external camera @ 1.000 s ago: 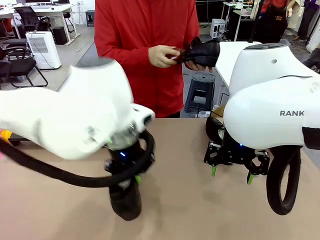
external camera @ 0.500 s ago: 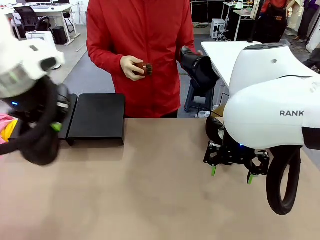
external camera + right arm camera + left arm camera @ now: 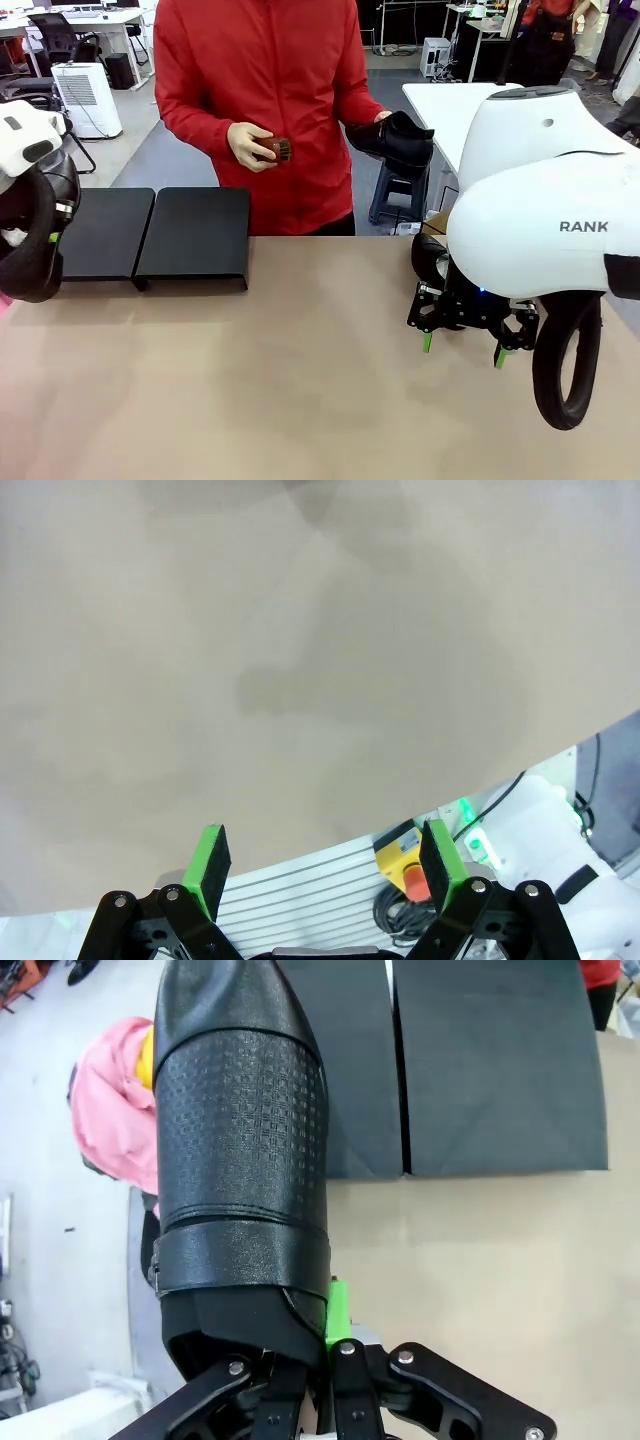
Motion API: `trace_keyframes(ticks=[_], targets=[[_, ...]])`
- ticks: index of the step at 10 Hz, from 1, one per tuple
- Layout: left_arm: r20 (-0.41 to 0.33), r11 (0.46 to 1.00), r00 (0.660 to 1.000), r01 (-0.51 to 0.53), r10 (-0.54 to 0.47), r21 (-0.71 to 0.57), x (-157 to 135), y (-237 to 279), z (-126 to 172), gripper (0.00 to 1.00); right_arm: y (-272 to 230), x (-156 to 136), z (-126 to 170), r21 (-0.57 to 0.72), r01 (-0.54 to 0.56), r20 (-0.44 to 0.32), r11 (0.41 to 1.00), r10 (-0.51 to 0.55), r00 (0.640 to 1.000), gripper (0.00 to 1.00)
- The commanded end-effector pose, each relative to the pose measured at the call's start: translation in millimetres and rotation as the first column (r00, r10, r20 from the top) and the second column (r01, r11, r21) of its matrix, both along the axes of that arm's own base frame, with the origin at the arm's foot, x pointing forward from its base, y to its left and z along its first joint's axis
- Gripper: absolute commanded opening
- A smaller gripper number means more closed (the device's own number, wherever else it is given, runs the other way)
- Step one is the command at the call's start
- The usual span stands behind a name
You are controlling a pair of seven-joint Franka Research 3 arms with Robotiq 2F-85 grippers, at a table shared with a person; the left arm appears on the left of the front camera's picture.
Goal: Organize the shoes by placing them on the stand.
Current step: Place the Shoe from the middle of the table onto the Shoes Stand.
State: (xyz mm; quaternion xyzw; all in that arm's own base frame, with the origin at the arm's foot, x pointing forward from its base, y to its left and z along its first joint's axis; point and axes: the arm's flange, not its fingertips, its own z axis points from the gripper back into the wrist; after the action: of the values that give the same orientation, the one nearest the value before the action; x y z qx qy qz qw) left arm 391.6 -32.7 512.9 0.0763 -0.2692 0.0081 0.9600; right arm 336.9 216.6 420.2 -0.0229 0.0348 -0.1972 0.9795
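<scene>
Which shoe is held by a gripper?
The textured black shoe, clamped in the left gripper; the other shoe is held by the person.

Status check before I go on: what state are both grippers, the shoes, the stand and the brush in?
left gripper: shut on a shoe.
gripped shoe: clamped by one end, near the stand.
right gripper: open, holding nothing, low over the table.
stand: on the table, no shoe on it yet.
second shoe: held up by the person, off the table.
brush: in the person's other hand.
</scene>
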Motion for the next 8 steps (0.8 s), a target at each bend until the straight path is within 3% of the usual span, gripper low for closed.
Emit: trace_keyframes(ticks=[1,3,5,8], targets=[[0.035,0.999,0.999,0.018,-0.019,0.029,-10.7,-6.0,15.7,0.0,-0.5,0.7,1.4,0.004,-0.012,0.002,1.0,0.012,1.0,1.0],[0.005,1.0,1.0,0.007,-0.007,0.006,-2.0,-2.6,2.7,0.0,-0.5,0.7,1.4,0.004,-0.012,0.002,1.0,0.012,1.0,1.0],[0.025,0.992,0.995,0.094,-0.097,0.087,43.3,-14.7,-7.2,0.0,-0.5,0.7,1.4,0.004,-0.012,0.002,1.0,0.012,1.0,1.0],[0.034,0.98,0.995,0.082,-0.089,0.179,107.3,12.2,-25.4,0.0,-0.5,0.7,1.4,0.004,-0.012,0.002,1.0,0.012,1.0,1.0]])
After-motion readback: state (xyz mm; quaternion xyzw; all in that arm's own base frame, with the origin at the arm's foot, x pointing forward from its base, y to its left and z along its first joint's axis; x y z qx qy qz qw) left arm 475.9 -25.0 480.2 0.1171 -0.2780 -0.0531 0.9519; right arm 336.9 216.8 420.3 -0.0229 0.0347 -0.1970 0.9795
